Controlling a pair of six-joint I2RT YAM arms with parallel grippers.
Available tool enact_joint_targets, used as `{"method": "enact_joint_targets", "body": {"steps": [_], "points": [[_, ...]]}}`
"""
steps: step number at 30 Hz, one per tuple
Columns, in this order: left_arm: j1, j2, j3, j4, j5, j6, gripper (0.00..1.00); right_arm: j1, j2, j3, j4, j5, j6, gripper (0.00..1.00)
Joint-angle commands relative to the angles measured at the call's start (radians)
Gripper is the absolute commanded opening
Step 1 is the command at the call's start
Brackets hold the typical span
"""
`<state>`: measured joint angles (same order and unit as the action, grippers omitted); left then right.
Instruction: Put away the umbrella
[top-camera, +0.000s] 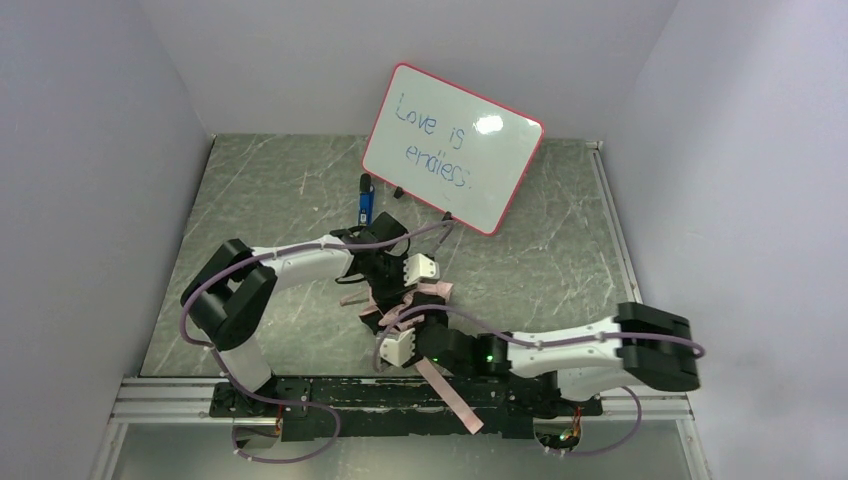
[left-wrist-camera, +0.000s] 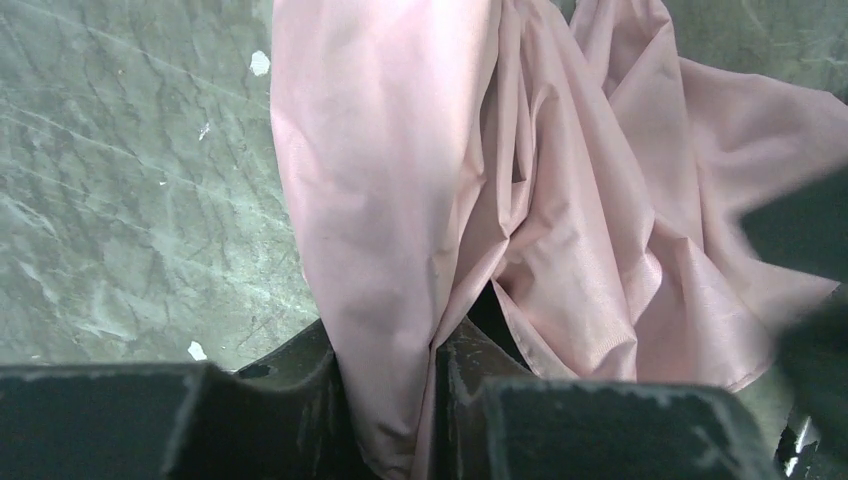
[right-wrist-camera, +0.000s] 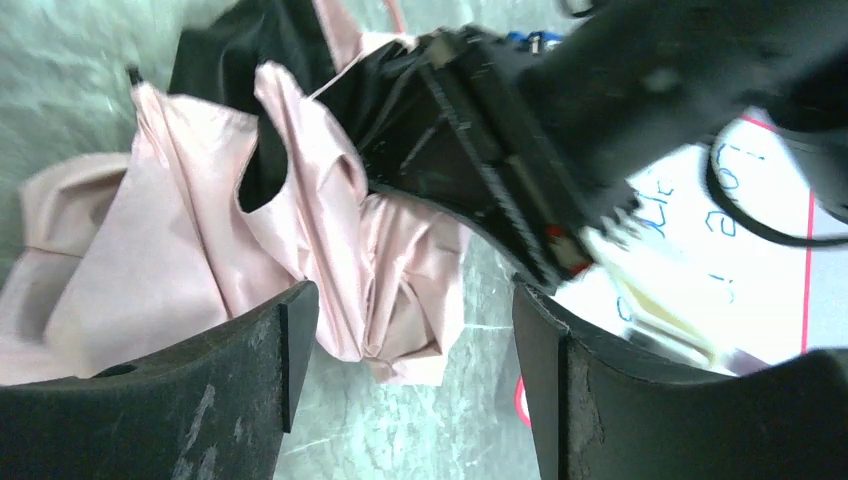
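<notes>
The umbrella (top-camera: 405, 300) is a crumpled bundle of pale pink fabric lying between the two arms on the table. A pink strip of it trails toward the near edge. My left gripper (left-wrist-camera: 385, 400) is shut on a fold of the umbrella's fabric (left-wrist-camera: 400, 200). My right gripper (right-wrist-camera: 410, 350) is open and empty, above the fabric (right-wrist-camera: 200, 250), with fabric and table in view between its fingers. The left gripper's black body (right-wrist-camera: 560, 120) shows above the fabric in the right wrist view. The shaft and handle are hidden.
A red-framed whiteboard (top-camera: 452, 146) with blue writing leans at the back of the table. A blue marker (top-camera: 366, 203) lies in front of it. The grey marbled table (top-camera: 280, 190) is walled on three sides. A metal rail (top-camera: 400, 395) runs along the near edge.
</notes>
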<state>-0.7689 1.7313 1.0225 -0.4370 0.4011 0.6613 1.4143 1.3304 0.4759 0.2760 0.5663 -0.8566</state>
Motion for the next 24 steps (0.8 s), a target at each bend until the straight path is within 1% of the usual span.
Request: {"method": "enact_joint_targets", "body": {"steps": [1,6,8,11,15,17,20,22,23,24], "points": [[-0.017,0.073,-0.063,0.074,-0.147,0.007,0.05,0.042,-0.199,0.002,-0.174,-0.020,0.193,0.74],[-0.018,0.051,-0.080,0.105,-0.162,-0.001,0.05,0.104,-0.412,0.005,-0.318,0.017,0.380,0.74],[-0.018,0.046,-0.086,0.113,-0.171,-0.004,0.05,0.111,-0.484,0.012,-0.354,0.023,0.456,0.74],[-0.019,0.042,-0.094,0.124,-0.191,-0.010,0.05,0.111,-0.602,0.004,-0.341,0.063,0.572,0.73],[-0.027,0.024,-0.111,0.153,-0.225,-0.018,0.05,0.109,-0.708,-0.008,-0.332,0.143,0.744,0.73],[-0.028,0.015,-0.118,0.164,-0.243,-0.021,0.05,0.108,-0.728,-0.004,-0.353,0.189,0.821,0.72],[-0.030,0.001,-0.131,0.184,-0.261,-0.020,0.05,0.093,-0.708,0.033,-0.451,0.259,0.951,0.72],[-0.030,-0.008,-0.139,0.203,-0.273,-0.026,0.05,0.058,-0.691,0.045,-0.475,0.259,1.004,0.72],[-0.031,-0.010,-0.142,0.210,-0.280,-0.029,0.05,0.025,-0.685,0.049,-0.478,0.242,1.021,0.72],[-0.032,-0.010,-0.145,0.216,-0.286,-0.031,0.05,-0.017,-0.681,0.051,-0.478,0.190,1.034,0.72]]}}
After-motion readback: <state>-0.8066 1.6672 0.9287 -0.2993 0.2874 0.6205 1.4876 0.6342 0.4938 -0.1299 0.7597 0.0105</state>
